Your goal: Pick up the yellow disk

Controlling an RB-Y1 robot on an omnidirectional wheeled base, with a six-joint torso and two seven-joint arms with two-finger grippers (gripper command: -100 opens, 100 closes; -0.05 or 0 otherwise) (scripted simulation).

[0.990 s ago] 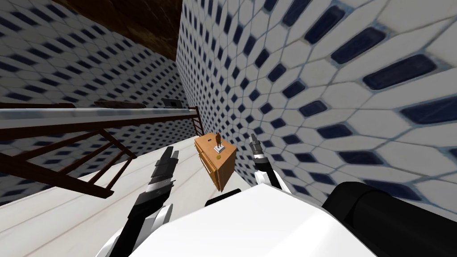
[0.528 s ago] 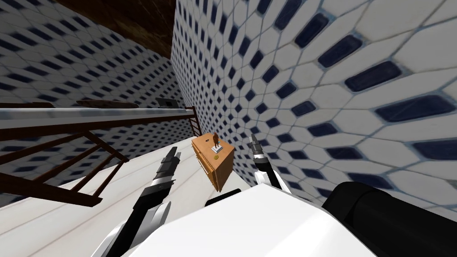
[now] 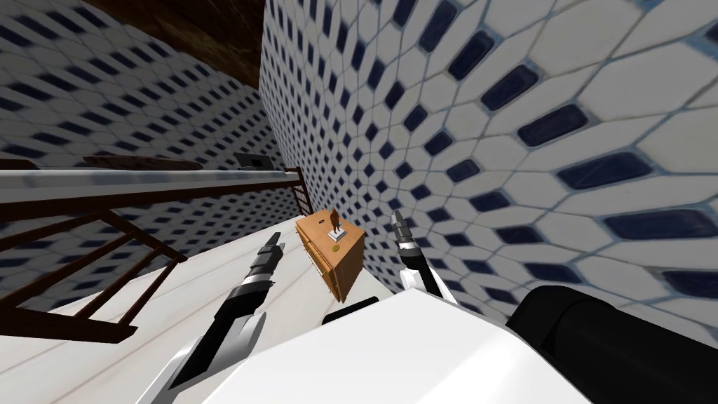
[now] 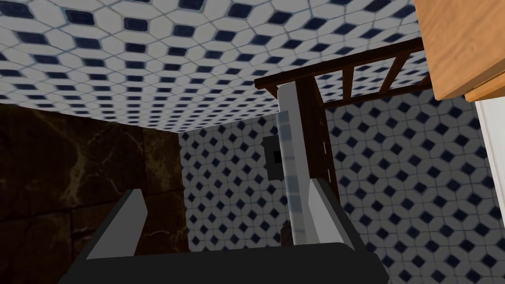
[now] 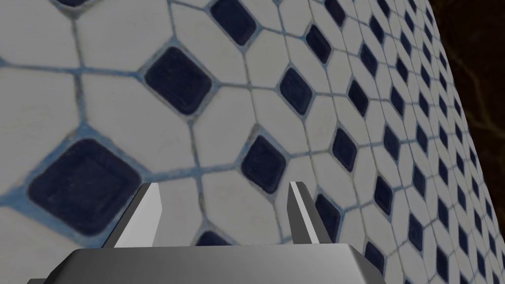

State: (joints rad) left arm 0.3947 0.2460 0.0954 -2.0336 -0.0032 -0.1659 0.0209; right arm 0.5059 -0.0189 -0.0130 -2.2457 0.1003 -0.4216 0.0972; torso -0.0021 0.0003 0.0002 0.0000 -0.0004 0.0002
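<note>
A small yellow disk point(image 3: 336, 247) lies on top of a wooden cabinet point(image 3: 346, 261) that stands against the tiled wall ahead of me. A small brown figurine point(image 3: 334, 222) on a white base stands behind the disk on the same top. My left gripper point(image 3: 275, 243) is held up left of the cabinet, open and empty point(image 4: 224, 209). A corner of the cabinet point(image 4: 461, 44) shows beside it in the left wrist view. My right gripper point(image 3: 397, 222) is raised right of the cabinet, close to the wall, open with nothing between its fingers point(image 5: 224, 204).
A dark wooden frame with a pale rail point(image 3: 126, 184) runs across the left side above the white floor point(image 3: 91, 337). Blue-and-white tiled walls point(image 3: 491, 140) close in on the right and behind. A dark brown marbled surface point(image 3: 203, 28) lies at the top.
I have moved and turned a little: the cabinet has slid slightly left in the head view, and the wooden frame has dropped lower left. Both grippers stay open.
</note>
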